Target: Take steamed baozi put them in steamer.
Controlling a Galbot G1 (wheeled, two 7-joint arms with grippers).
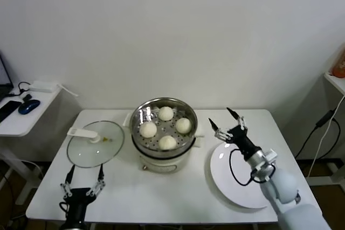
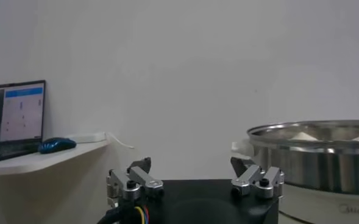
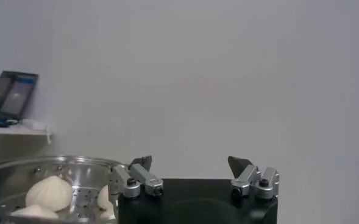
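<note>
Several off-white steamed baozi lie inside the shiny steamer on its white pot base at the table's middle; the right wrist view shows some of these baozi in the steamer. My right gripper hovers open and empty above the far edge of the white plate, just right of the steamer. My left gripper hovers open near the table's front left edge, below the lid. In the left wrist view the steamer stands off to the side of that gripper.
A flat glass lid with a white handle lies left of the steamer. A side table with a blue mouse stands at far left. Cables hang at the right past the table edge. A laptop screen shows in the left wrist view.
</note>
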